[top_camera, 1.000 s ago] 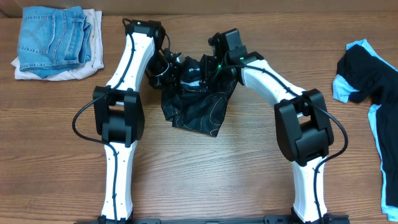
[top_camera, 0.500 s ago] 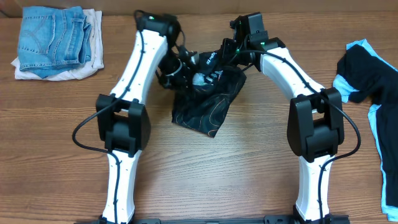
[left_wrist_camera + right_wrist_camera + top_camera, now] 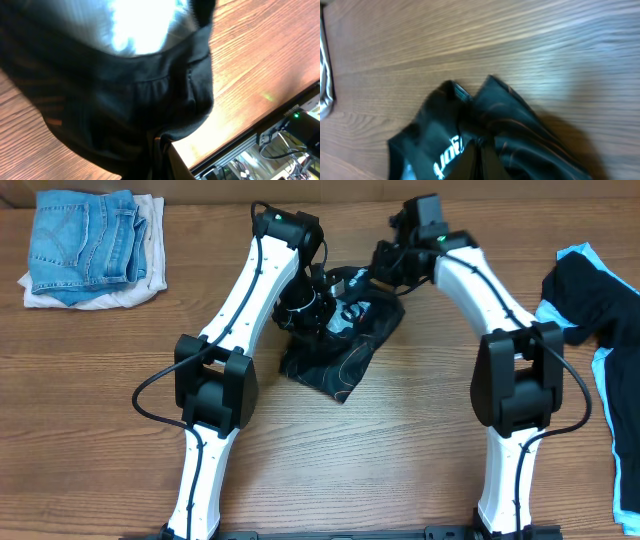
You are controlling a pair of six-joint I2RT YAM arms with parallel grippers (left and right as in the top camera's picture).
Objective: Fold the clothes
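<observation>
The black jersey [image 3: 345,355] with thin contour lines hangs bunched between my two grippers over the far middle of the table, its lower corner resting on the wood. My left gripper [image 3: 318,308] is shut on its left side. In the left wrist view, dark cloth [image 3: 125,100] fills the frame and is pinched in the left gripper [image 3: 159,150]. My right gripper [image 3: 385,262] is shut on the jersey's right upper edge. The right wrist view shows that gripper [image 3: 480,156] shut on the black fabric [image 3: 520,130] beside white lettering. A black-and-light-blue garment [image 3: 595,310] lies spread at the right edge.
Folded blue jeans [image 3: 85,240] sit on a white cloth [image 3: 150,225] at the far left corner. The table's near edge runs in front of the jersey, with a metal frame and cables beyond it.
Both arms have swung to the right, the right one also toward the far edge, carrying the upper part of the jersey with them. The cloth is still bunched between the two grippers.
</observation>
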